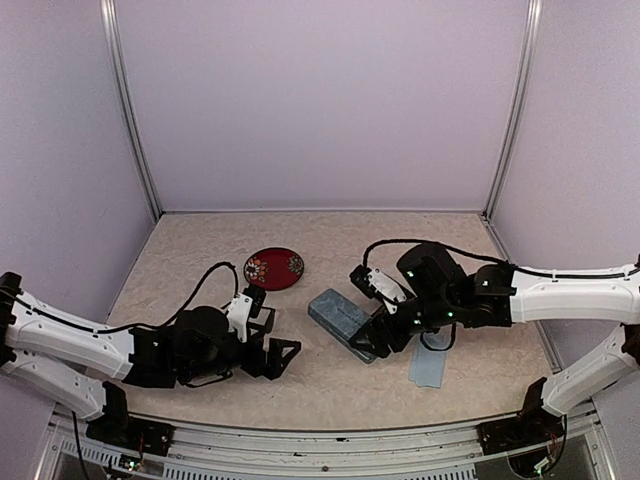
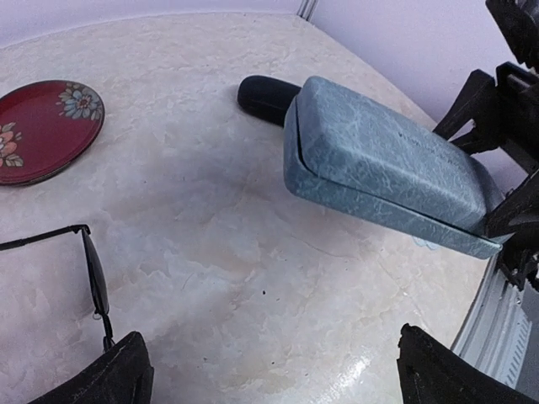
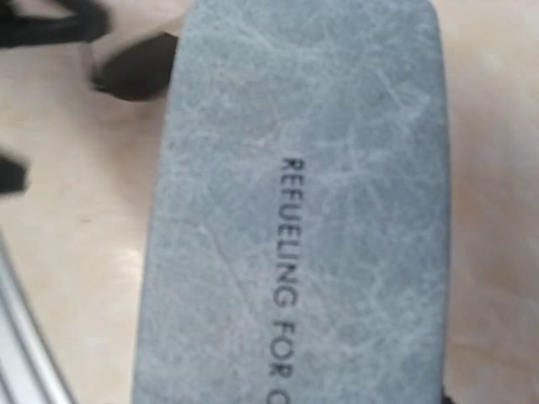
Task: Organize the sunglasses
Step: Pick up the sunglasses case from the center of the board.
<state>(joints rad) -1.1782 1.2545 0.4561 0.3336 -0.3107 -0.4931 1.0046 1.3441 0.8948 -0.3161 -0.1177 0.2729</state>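
One pair of sunglasses (image 2: 93, 282), with a thin black frame, lies on the table at the left edge of the left wrist view. It is just beside my left gripper (image 2: 274, 383), which hangs open over bare table with nothing between its fingers. The blue-grey case (image 1: 337, 316) is closed and held up above the table. My right gripper (image 1: 378, 340) straddles its near end, with a finger (image 2: 472, 105) pressed against each long side. The case (image 3: 303, 210) fills the right wrist view and hides those fingers there. No other sunglasses show.
A red flowered plate (image 1: 274, 268) sits behind the left gripper. A black oval case (image 2: 265, 97) lies at the far end of the blue-grey case (image 2: 387, 168). A pale blue cloth (image 1: 428, 365) lies under the right arm, and the metal front rail (image 2: 497, 320) is close by.
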